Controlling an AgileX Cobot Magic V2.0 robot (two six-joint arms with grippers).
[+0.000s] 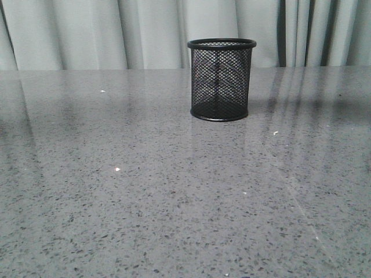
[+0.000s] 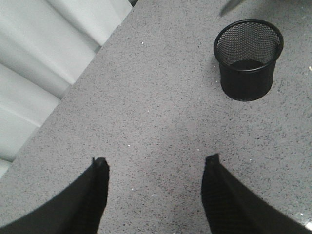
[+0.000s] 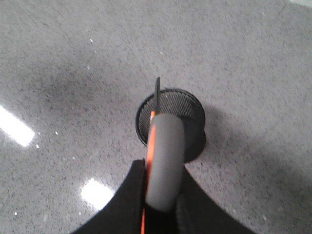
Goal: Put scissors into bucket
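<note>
Scissors (image 3: 164, 161) blades mostly hidden, clamped in right jaws above the bucket (image 1: 221, 79); left jaws wide, empty, over the desk (image 1: 145, 191).

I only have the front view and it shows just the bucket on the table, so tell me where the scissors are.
Observer: The right gripper is shut on the scissors, held by a grey handle loop, above the bucket.
Operator: Give me the blade direction.
Observer: In the right wrist view the blade tip points down over the bucket's opening, not yet inside.
Operator: Report the left arm.
Observer: The left gripper is open and empty above bare table, off to one side of the bucket.
</note>
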